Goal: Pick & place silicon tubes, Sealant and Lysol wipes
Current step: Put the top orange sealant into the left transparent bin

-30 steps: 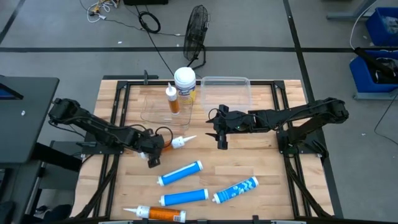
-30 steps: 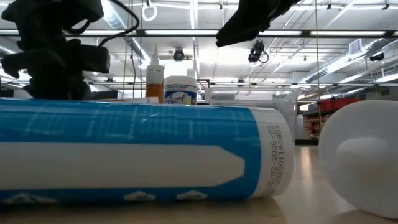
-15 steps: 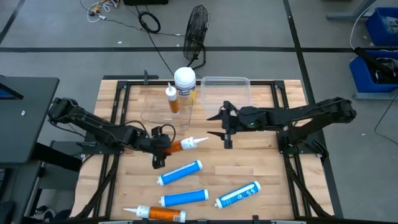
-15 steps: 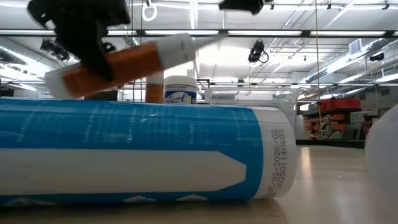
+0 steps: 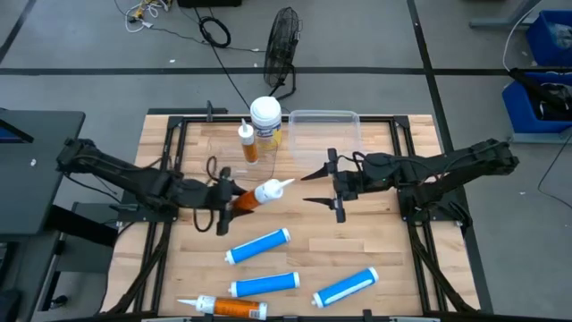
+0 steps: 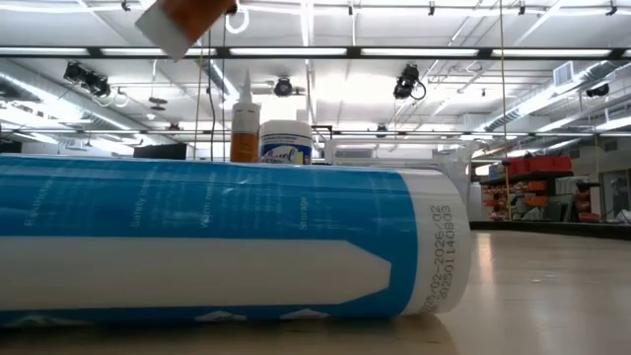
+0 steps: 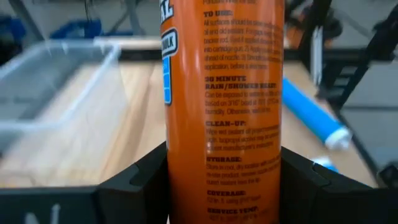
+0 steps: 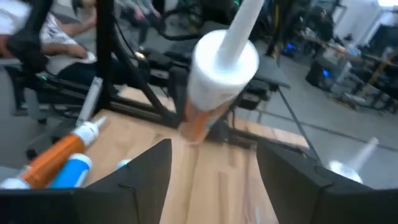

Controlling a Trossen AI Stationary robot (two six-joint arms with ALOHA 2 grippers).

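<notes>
Bright overhead strip lighting; wrist views blurred.

My left gripper (image 5: 223,199) is holding the slim orange tube (image 5: 255,196) at frame centre, my right gripper (image 5: 320,186) facing it. Three blue tubes (image 5: 258,248) are lying below; the Lysol wipes (image 5: 265,119) are standing above.

A wooden table (image 5: 375,241) fills mid-frame. Three blue tubes (image 5: 258,248) and an orange tube (image 5: 234,308) lie lower centre. Clear bins (image 5: 324,134), Lysol wipes (image 5: 265,117) stand at upper centre.

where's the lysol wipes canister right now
In the high view the Lysol wipes stand upright at the table's far edge, just left of the clear bin, with an upright orange tube right beside them.
</notes>
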